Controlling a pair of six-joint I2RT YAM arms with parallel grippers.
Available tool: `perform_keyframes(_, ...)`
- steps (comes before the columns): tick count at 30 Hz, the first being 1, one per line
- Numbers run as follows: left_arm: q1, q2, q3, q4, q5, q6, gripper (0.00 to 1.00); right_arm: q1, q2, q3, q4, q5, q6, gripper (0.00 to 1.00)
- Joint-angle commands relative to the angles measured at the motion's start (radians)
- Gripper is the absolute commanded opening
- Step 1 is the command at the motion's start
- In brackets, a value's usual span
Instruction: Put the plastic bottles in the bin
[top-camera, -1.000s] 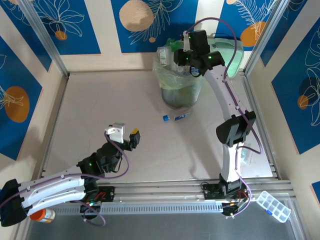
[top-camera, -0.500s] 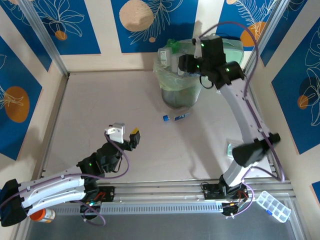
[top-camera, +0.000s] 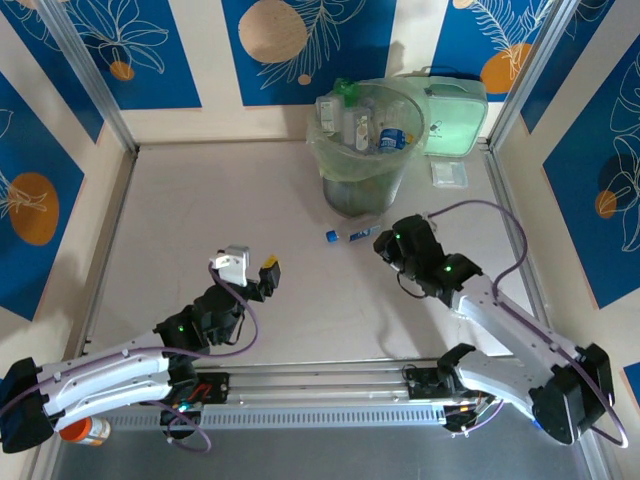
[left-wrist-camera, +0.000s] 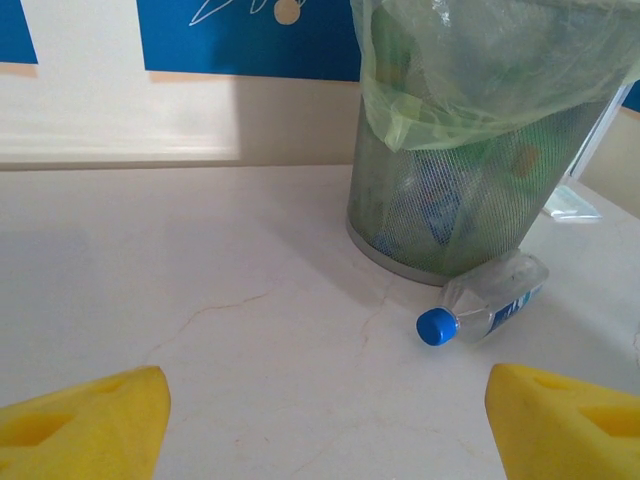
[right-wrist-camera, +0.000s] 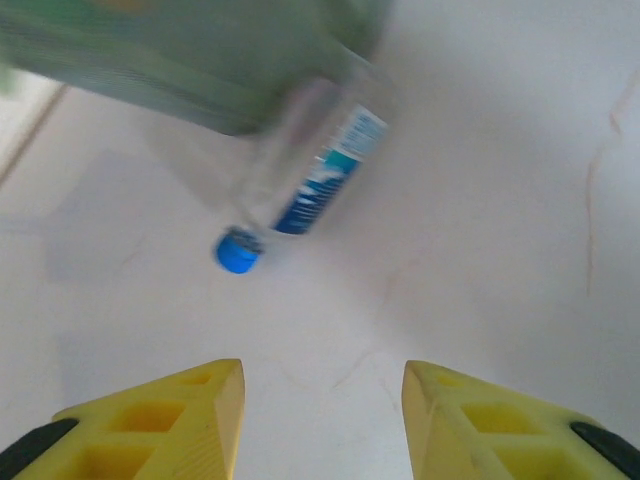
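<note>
- Plastic bottle (top-camera: 352, 234), clear with a blue cap (right-wrist-camera: 236, 251), lies on its side on the table (top-camera: 200, 200). Its base end is at the foot of the bin (top-camera: 362, 195), on the bin's near side.
- Bare tabletop spreads wide to the left of the bottle and toward the arms; the bin's wall closes off the far side.
- Count: one bottle on the table and one bin. Several more bottles sit inside the bin, too crowded to number.
- Right gripper (right-wrist-camera: 322, 400) hangs near the bottle with its jaws parted, holding and touching nothing.
- Left gripper (left-wrist-camera: 325, 420) is well apart from the bottle, with its jaws spread wide and empty.
</note>
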Motion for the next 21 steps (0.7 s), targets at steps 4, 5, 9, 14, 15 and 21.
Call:
perform_keyframes(4, 0.003, -0.007, 0.000, 0.033, -0.026, 0.000, 0.82, -0.003, 0.207, 0.043, 0.202, -0.031, 0.245, 0.59)
perform_keyframes(5, 0.004, -0.010, 0.000, 0.033, -0.027, 0.001, 0.82, -0.003, 0.259, 0.080, 0.182, -0.030, 0.274, 0.62)
perform_keyframes(9, 0.004, -0.018, -0.001, 0.030, -0.027, 0.004, 0.82, -0.010, 0.434, 0.188, 0.201, -0.062, 0.335, 0.75)
perform_keyframes(14, 0.004, -0.034, -0.005, 0.029, -0.026, 0.009, 0.82, -0.024, 0.604, 0.307, 0.206, -0.054, 0.390, 0.95)
perform_keyframes(15, 0.003, -0.038, -0.006, 0.030, -0.024, 0.009, 0.82, -0.030, 0.634, 0.325, 0.205, -0.060, 0.411, 0.95)
perform_keyframes(21, 0.003, -0.060, -0.009, 0.024, -0.025, 0.006, 0.82, -0.062, 0.781, 0.413, 0.189, -0.076, 0.479, 0.91)
